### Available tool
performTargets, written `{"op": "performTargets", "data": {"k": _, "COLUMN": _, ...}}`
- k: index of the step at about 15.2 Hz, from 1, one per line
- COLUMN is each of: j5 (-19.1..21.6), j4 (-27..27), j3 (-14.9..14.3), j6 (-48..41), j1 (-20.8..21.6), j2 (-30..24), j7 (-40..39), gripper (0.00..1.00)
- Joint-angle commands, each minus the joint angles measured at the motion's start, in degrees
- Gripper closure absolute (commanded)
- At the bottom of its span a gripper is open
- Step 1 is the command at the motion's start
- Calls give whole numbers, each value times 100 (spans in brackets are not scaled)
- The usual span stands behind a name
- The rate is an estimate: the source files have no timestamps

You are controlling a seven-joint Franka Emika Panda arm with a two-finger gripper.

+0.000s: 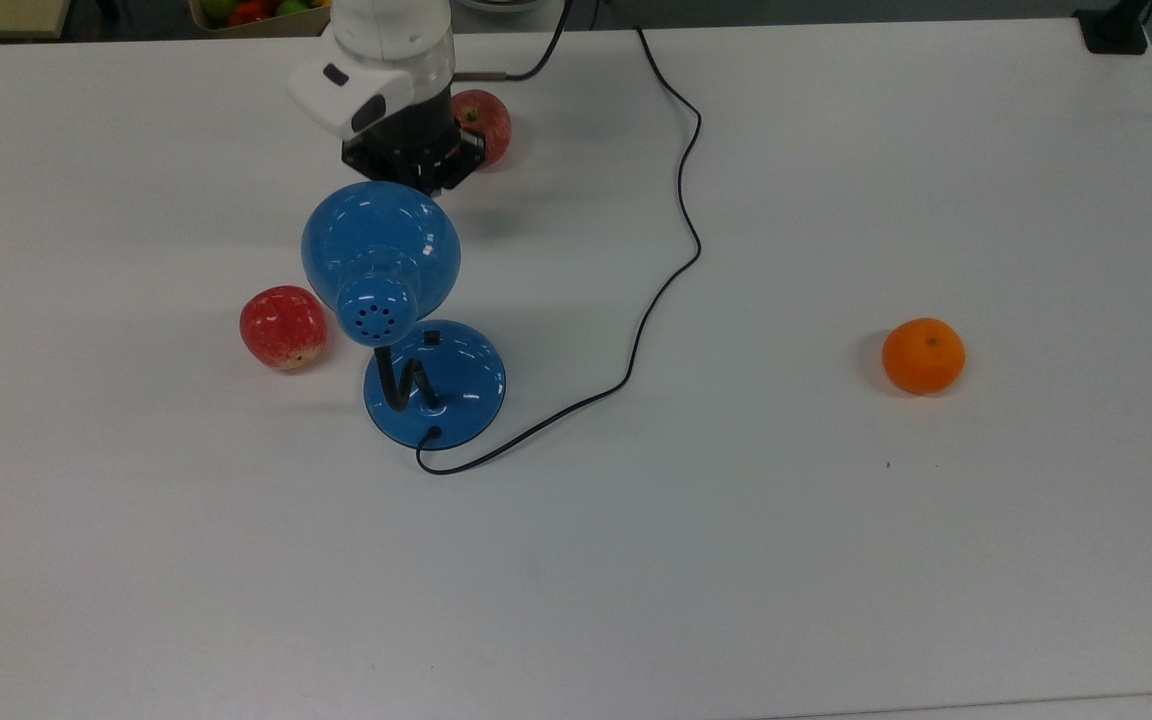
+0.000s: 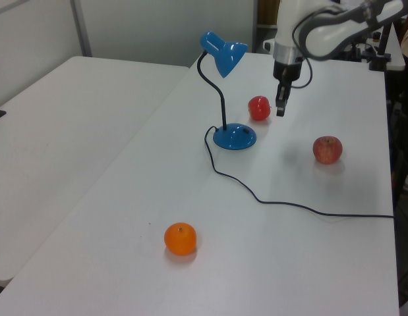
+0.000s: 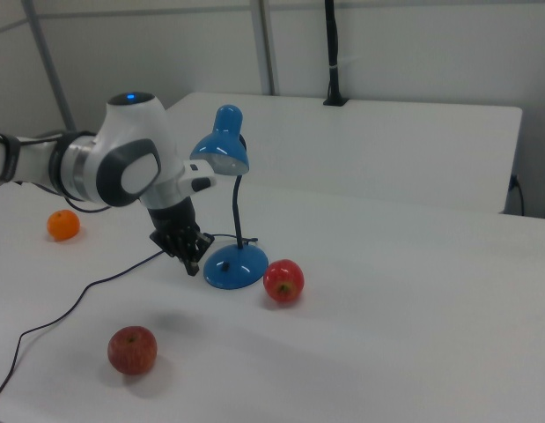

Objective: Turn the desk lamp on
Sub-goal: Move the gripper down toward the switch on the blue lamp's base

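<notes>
The desk lamp is glossy blue, with a domed shade [image 1: 381, 240], a black bendy neck and a round base [image 1: 456, 385] carrying a small black switch [image 1: 431, 338]. Its black cord [image 1: 681, 200] runs off the table's far edge. My gripper [image 2: 281, 108] hangs shut, fingers pointing down, above the table just right of the base [image 2: 234, 136] in the left view. In the right view the gripper [image 3: 193, 263] sits close to the left of the base [image 3: 235, 266]. In the top view the shade hides the fingertips, and the black hand [image 1: 414, 158] shows just beyond the shade.
A red apple [image 1: 282, 326] lies beside the base on the top view's left. Another apple [image 1: 488, 118] is partly behind my arm. An orange [image 1: 923, 355] sits far to the top view's right. A crate of fruit [image 1: 256, 12] stands past the table's far edge.
</notes>
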Motion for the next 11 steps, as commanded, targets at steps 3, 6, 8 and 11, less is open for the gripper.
{"op": "performTargets", "data": {"k": 3, "j5": 96, "j4": -117, "j3": -30, "j6": 1328, "j1": -49, "j2": 524, "j7": -83, "gripper": 100}}
{"op": "performTargets", "data": {"k": 6, "j5": 96, "j4": -65, "j3": -30, "j6": 2005, "j1": -41, "j2": 787, "j7": 83, "gripper": 100}}
{"op": "performTargets", "data": {"k": 8, "j5": 96, "j4": -55, "j3": -30, "j6": 2383, "j1": -41, "j2": 946, "j7": 84, "gripper": 100}}
{"op": "performTargets", "data": {"k": 11, "j5": 96, "j4": -38, "j3": -22, "j6": 2867, "j1": -32, "j2": 1087, "j7": 84, "gripper": 100}}
